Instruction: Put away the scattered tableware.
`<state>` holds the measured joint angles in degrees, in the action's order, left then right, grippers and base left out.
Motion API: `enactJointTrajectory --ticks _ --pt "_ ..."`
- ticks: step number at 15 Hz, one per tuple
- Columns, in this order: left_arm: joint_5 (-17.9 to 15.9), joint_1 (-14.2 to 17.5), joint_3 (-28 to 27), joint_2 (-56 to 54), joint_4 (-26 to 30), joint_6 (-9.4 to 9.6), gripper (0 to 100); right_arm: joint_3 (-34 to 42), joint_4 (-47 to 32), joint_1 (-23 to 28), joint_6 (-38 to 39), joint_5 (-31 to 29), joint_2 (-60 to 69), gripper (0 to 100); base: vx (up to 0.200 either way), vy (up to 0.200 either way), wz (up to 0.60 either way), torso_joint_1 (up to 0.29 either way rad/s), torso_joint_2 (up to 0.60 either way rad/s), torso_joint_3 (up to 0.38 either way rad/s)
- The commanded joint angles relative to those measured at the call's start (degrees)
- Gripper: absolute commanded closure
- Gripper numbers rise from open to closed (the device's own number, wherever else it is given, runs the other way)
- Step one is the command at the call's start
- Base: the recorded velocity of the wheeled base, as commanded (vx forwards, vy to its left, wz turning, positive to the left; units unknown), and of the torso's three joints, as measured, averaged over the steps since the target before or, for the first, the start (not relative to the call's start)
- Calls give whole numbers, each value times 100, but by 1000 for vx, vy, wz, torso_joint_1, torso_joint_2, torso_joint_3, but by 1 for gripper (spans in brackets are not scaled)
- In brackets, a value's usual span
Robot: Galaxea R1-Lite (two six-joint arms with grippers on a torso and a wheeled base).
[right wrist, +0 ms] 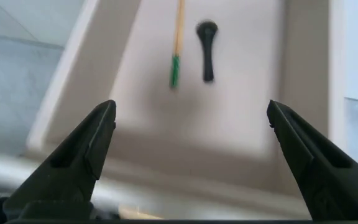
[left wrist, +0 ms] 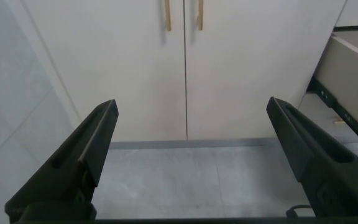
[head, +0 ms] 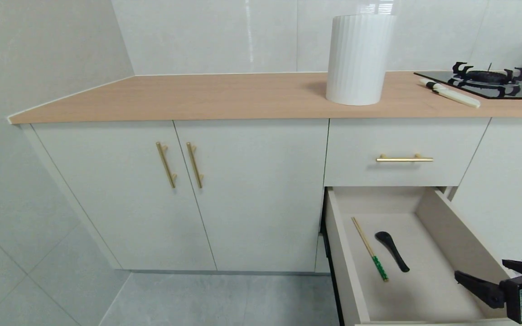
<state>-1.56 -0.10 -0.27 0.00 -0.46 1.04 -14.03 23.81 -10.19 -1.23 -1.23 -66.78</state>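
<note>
The lower drawer stands pulled out at the right of the cabinet. Inside it lie a pair of wooden chopsticks with green ends and a black spoon, side by side. My right gripper hangs open above the drawer's front right corner, holding nothing. From the right wrist, the chopsticks and spoon lie beyond the open right gripper, on the drawer floor. A cream-handled knife rests on the countertop beside the stove. My left gripper is open and empty, low in front of the cabinet doors.
A tall white ribbed container stands on the wooden countertop. A black gas stove sits at the far right. The upper drawer is closed. Grey tiled floor lies before the double doors; the open drawer's side juts out nearby.
</note>
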Motion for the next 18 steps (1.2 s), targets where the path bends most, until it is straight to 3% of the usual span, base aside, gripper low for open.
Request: enactJointTrajectory --ticks 1,5,10,18 --pt "-2 1 0 9 -15 2 0 6 1 -9 -9 -9 86 0 -200 0 0 2 -2 2" --pt "-2 1 0 9 -15 -16 0 -126 -614 -18 -9 -9 95 0 -150 0 0 2 -1 2" --pt "-2 1 0 9 -15 -16 0 -1058 -3137 -27 26 62 -19 0 0 0 0 0 0 0" --pt "-2 1 0 9 -15 -16 0 -1093 -2741 -18 185 176 -1724 0 0 0 0 0 0 0"
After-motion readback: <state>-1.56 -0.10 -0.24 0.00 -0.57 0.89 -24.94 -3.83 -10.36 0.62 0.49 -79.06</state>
